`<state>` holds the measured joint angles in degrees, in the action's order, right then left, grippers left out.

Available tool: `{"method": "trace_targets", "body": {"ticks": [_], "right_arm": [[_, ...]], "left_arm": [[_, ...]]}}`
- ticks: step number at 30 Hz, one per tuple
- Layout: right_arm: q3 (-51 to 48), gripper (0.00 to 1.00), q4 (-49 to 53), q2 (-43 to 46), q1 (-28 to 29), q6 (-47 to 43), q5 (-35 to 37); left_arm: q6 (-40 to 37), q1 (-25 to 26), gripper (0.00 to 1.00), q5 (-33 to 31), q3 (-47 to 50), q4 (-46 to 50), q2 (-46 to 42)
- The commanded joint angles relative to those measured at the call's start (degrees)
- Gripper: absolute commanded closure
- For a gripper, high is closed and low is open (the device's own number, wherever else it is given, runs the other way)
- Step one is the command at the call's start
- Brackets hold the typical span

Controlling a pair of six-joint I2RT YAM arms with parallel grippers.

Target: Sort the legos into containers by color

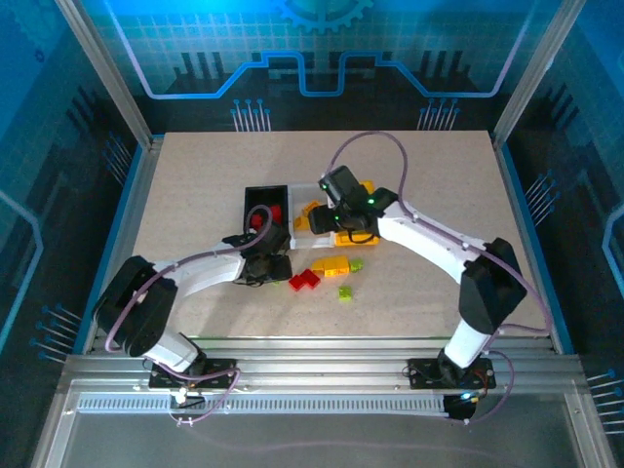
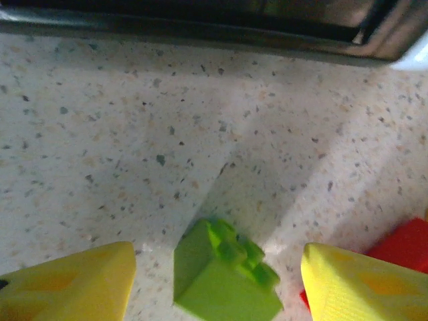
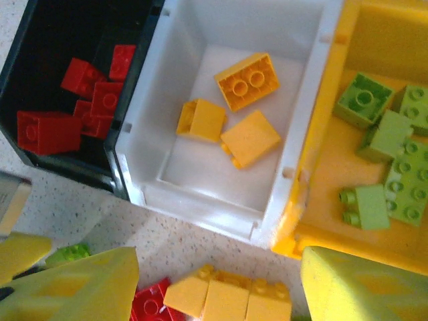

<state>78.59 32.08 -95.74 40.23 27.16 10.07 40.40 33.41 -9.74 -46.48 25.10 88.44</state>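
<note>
**Sorting station, contents as found**

1. Left gripper [image 2: 217, 267]: released. Its yellow fingers [image 2: 73, 287] were spread to either side of one lime green lego [image 2: 224, 277] lying on the tabletop [image 2: 100, 134]. A gap showed on both sides, so nothing was grasped. A loose red lego [image 2: 404, 244] lay just beside the right-hand finger.
2. Right gripper [image 3: 219, 267]: released and holding nothing, jaws apart. It hung over the containers.
3. Black container [image 3: 47, 53]: leftmost of a row of three near the tabletop's middle. It held red legos [image 3: 47, 130], five or so (they overlapped, so the count is uncertain).
4. White container [image 3: 200, 170]: middle of the row, its walls touching both neighbours. It held three yellow-orange legos [image 3: 249, 80].
5. Yellow container [image 3: 328, 200]: rightmost of the row. It held at least five green legos [image 3: 364, 100].
6. Unsorted, between the row and the tabletop's near edge:
   - a yellow-orange cluster [image 3: 227, 297], just beside the loose red lego
   - a stray green lego [image 1: 345, 292], apart from the rest and nearest the near edge
</note>
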Motion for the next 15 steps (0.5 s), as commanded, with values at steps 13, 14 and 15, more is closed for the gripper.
{"method": "trace_targets", "body": {"ticks": [13, 14, 15], "right_arm": [[-8.8, 0.36, -2.6, 7.7, -1.5, 3.6, 0.8], [-9.3, 0.37, -2.6, 8.3, -1.7, 3.9, 0.9], [-9.9, 0.37, -2.7, 9.1, -2.0, 4.3, 1.0]], "left_arm": [[2.3, 0.1, 0.74, 1.0, 3.1, 0.6, -2.7], [2.3, 0.3, 0.75, 0.8, 3.0, 1.2, -3.3], [2.2, 0.6, 0.76, 0.4, 2.6, 2.1, -4.2]]}}
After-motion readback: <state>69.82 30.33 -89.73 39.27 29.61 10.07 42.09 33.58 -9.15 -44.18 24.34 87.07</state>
